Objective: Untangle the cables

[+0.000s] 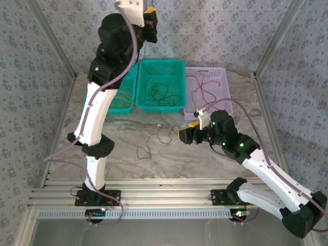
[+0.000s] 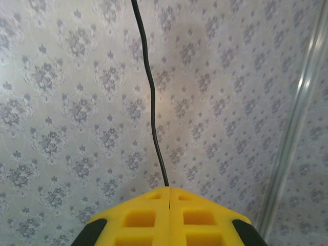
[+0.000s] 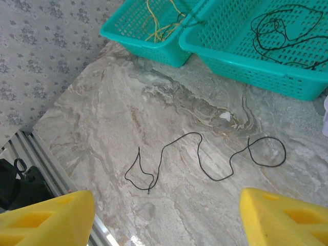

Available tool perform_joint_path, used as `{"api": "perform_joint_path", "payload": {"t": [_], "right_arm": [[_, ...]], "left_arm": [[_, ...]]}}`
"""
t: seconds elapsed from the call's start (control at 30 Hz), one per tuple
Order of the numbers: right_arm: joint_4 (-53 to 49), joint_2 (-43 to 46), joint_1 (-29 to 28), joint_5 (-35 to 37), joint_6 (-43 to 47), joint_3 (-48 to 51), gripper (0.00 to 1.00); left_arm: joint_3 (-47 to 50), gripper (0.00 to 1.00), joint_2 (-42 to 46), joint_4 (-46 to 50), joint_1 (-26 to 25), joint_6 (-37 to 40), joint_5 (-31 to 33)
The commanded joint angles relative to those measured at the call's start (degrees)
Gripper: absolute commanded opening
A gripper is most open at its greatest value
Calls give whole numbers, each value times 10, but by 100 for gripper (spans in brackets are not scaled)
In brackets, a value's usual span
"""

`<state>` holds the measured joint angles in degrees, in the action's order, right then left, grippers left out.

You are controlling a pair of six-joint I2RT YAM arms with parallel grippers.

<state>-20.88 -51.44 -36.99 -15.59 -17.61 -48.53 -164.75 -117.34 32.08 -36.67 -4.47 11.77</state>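
Left claw [image 2: 169, 199] raised, clamped on a thin black hanging cable [image 2: 149, 82]. Right claw [image 3: 166, 212] apart, well above a second loose black cable [image 3: 215, 180] on marble bench [image 3: 102, 113].

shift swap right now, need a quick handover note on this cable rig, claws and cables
Left claw: shut on a black cable, raised high.
Right claw: open, well above the table, holding nothing.
Done: yellow cables in the left teal basket, black cables in the middle teal basket, red cables in the lilac basket.
Left: drop the held cable; pick up the loose black cable on the table.
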Motion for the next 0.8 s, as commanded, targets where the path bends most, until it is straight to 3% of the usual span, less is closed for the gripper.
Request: {"api": "perform_joint_path", "payload": {"t": [0.0,0.27,0.77], "right_arm": [[-3,0,3,3,-9,7,76],[-10,-14,4,17,-1,10,76],[10,-50,7,14,-8,16,76]], "left_arm": [[-12,0,-45,-61,26,11,-21],[-15,0,-144,-115,70,-82,-73],[-14,0,-283,12,56,-172,-136]]}}
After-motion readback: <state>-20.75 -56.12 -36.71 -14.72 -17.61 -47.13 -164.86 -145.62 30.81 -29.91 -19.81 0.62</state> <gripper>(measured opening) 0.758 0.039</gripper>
